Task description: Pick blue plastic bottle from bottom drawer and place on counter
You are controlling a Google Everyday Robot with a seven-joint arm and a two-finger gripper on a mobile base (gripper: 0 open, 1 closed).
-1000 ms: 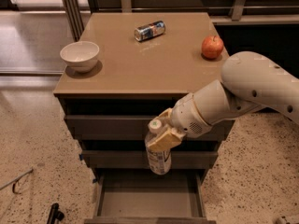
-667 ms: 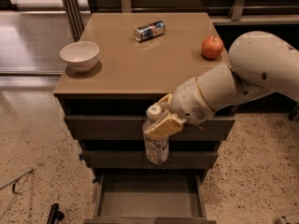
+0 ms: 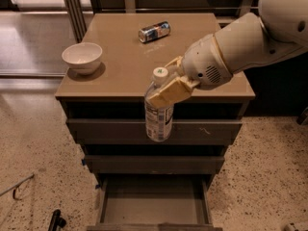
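Observation:
The blue plastic bottle point(image 3: 158, 114), clear with a white cap and a white-bluish label, hangs upright in front of the cabinet's top edge, high above the bottom drawer. My gripper point(image 3: 169, 89) is shut on its neck and shoulder, coming in from the right on a white arm. The bottom drawer point(image 3: 154, 207) is pulled open and looks empty. The counter point(image 3: 125, 66) is the glossy tan top just behind the bottle. The apple is hidden behind my arm.
A white bowl point(image 3: 82, 57) stands at the counter's left. A metal can point(image 3: 154, 31) lies on its side at the back middle. My arm covers the counter's right side. Speckled floor surrounds the cabinet; a dark object point(image 3: 56, 221) lies at lower left.
My gripper has lifted the bottle upward, from in front of the middle drawers to the level of the counter's front edge. The arm now hides the apple.

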